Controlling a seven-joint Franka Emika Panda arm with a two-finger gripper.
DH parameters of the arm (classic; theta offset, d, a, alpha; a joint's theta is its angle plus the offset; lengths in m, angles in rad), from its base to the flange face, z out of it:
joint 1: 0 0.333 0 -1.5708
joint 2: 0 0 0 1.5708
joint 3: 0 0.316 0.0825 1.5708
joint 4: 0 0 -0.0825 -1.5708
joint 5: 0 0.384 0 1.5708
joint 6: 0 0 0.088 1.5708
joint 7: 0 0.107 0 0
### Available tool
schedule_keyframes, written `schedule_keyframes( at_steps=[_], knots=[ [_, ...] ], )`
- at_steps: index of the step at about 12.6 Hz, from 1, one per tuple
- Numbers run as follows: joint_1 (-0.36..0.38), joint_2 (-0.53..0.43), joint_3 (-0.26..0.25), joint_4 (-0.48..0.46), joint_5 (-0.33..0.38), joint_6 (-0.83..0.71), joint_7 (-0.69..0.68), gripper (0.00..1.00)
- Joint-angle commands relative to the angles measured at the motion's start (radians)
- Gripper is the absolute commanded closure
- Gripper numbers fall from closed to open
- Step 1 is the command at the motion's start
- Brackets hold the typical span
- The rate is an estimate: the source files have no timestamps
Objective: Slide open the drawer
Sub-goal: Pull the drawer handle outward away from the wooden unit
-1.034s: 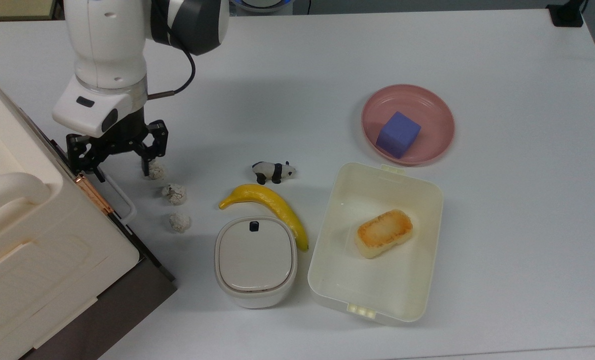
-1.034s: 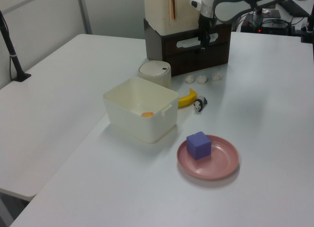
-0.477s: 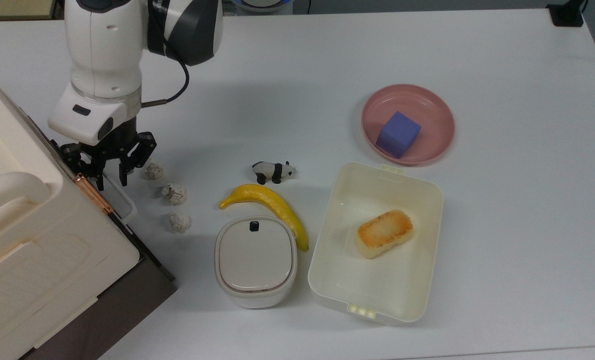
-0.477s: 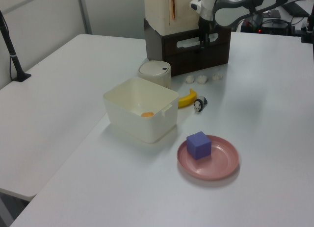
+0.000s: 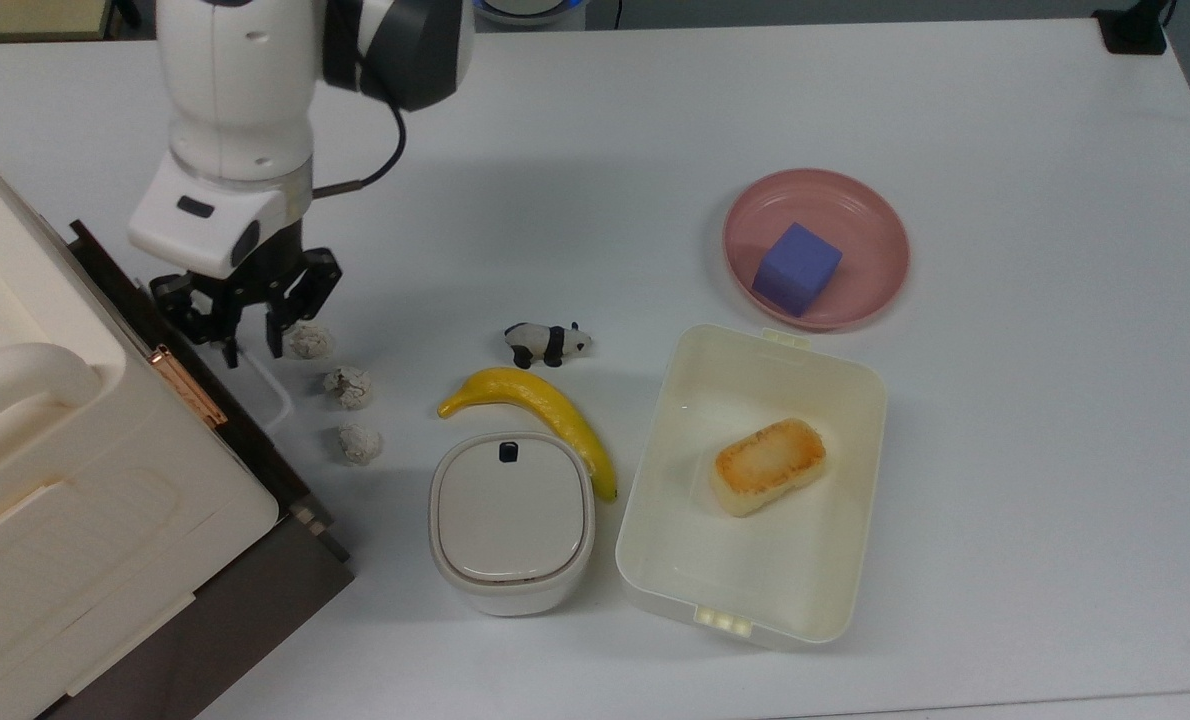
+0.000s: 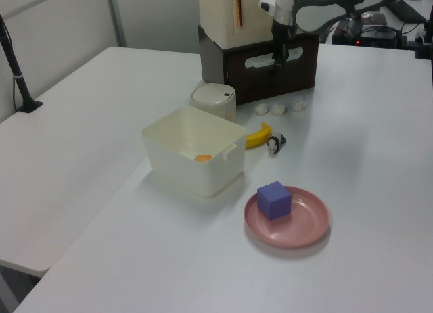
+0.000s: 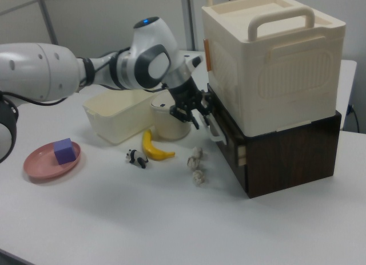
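The dark-brown drawer [image 5: 255,440] sits under a cream cabinet top [image 5: 65,480] at the top view's left and stands slightly out from it. Its whitish loop handle [image 5: 280,405] faces the table. My gripper [image 5: 250,350] points down over the upper end of that handle, its black fingers shut on the bar. In the left view the gripper [image 6: 276,60] hangs against the drawer front [image 6: 301,53]. The right view has the gripper [image 7: 197,117] at the handle [image 7: 214,131], with the drawer [image 7: 229,142] jutting a little past the cabinet body.
Three crumpled whitish lumps [image 5: 348,387] lie just right of the handle in the top view. Beyond them are a toy panda [image 5: 547,344], a banana [image 5: 545,415], a lidded cream pot [image 5: 511,520], a cream tub [image 5: 655,560] holding bread, and a pink plate [image 5: 855,215] with a purple cube.
The fingers closed from wide open onto the handle bar. The gripper then shifted toward the top view's right, and the drawer slid out a little with it.
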Motion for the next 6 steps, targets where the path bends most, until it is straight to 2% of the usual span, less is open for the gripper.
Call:
schedule_keyframes(
  at_steps=[1,6],
  knots=[
    [0.081,-0.078,-0.002,-0.059,-0.002,-0.132,0.037,0.66],
    [0.188,-0.160,0.000,-0.092,0.006,-0.327,0.044,0.66]
  ],
)
